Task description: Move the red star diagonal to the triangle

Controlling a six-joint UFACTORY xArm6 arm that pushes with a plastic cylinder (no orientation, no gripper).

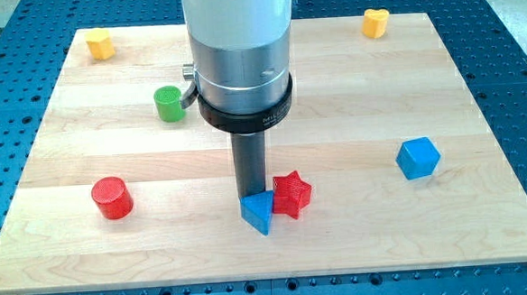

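Observation:
A red star (292, 194) lies at the lower middle of the wooden board (351, 98). A blue triangle (259, 212) sits right beside it, on its lower left, and the two touch. My rod comes down from the large grey arm body at the view's top. My tip (251, 198) stands just above the blue triangle and left of the red star, close against both.
A red cylinder (112, 197) is at the lower left, a green cylinder (169, 104) at the upper left beside the arm. A yellow block (101, 44) is at the top left corner, a yellow heart (376, 21) at the top right, a blue block (418, 157) at the right.

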